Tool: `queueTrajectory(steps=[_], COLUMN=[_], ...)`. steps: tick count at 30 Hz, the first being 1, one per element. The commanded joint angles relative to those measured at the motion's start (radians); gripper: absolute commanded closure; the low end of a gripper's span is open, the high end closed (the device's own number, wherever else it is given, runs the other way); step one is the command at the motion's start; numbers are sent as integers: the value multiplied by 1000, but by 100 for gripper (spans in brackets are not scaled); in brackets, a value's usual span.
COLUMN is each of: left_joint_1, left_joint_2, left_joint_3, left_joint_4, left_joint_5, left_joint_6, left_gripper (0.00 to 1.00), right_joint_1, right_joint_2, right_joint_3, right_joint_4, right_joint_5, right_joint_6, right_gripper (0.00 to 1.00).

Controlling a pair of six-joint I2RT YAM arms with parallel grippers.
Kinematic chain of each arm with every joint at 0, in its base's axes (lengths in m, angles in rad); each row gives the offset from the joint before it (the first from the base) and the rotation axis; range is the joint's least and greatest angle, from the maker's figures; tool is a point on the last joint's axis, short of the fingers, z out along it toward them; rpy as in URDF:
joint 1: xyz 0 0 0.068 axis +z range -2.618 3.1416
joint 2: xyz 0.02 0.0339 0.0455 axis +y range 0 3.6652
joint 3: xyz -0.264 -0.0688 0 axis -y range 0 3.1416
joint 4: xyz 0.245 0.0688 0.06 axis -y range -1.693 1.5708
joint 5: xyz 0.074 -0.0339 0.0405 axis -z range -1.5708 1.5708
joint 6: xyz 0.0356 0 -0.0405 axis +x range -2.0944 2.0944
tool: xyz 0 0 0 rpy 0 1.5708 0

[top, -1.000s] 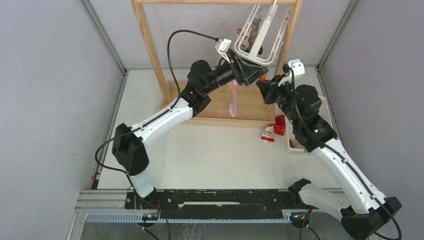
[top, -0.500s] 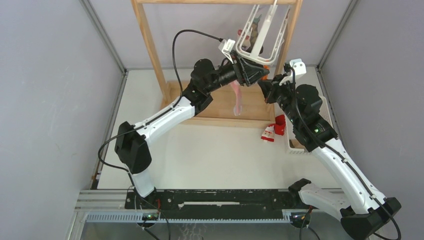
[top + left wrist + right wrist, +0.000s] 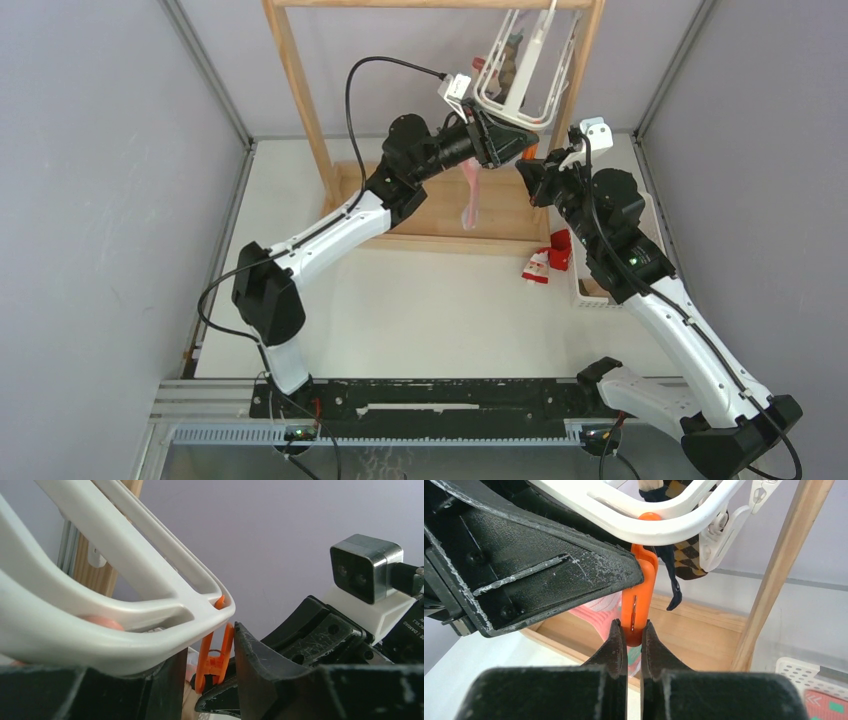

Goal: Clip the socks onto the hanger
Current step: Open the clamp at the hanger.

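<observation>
The white hanger (image 3: 520, 80) hangs tilted from the wooden rack, with a dark checked sock (image 3: 684, 560) clipped on it. My right gripper (image 3: 528, 172) is shut on the lower end of an orange clip (image 3: 641, 595) under the hanger's bottom rim (image 3: 649, 515); its tips (image 3: 634, 630) pinch it. My left gripper (image 3: 508, 142) is pressed against the same corner with its fingers open around the clip, and a pink sock (image 3: 470, 200) hangs behind it (image 3: 596, 612). In the left wrist view the frame (image 3: 125, 580) hides its fingertips, and the clip (image 3: 215, 655) shows between the fingers.
A red snowflake sock (image 3: 548, 258) lies on the table beside the white slatted basket (image 3: 590, 295). The tall wooden rack (image 3: 300, 90) stands at the back on a wooden base (image 3: 430, 215). Grey walls close in on both sides.
My left gripper has shifted only slightly under the hanger's lower corner, and the pink sock has swung a little. The right gripper has stayed on the orange clip.
</observation>
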Motion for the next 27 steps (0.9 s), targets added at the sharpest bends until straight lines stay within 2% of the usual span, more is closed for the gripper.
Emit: queueTrajectory(steps=[1,5,9,17,18,21,22,24,27], left_joint_1=[-5,-7,-10,-14,-14,-16,-17,-22,-26], left_joint_2=[13,22,22,2,3,12,20,29,34], left_joint_3=[71,84,91,62,61,80,92,113,123], left_joint_4=[44,34,22,17,17,14,7,-12,-22], left_joint_5=[21,38,48,48,51,79,92,108,103], left_joint_6=[-18,-18,-4,20,20,19,19,20,29], left_gripper=[61,70,98,100,98,70,65,56,53], right_joint_1=[-1,1,2,0,0,0,1,2,2], right_joint_2=[1,2,5,0,-1,2,5,8,9], right_joint_3=[-3,-3,-3,-3,-3,2,2,2,2], right_joint_4=[5,3,4,2,3,3,3,2,0], right_joint_5=[-38,-38,-43,-41,-45,-55,-56,-58,-55], right_joint_6=[17,17,18,9,9,11,12,13,12], right_gripper=[100,100,100,100,100,100,100,100,100])
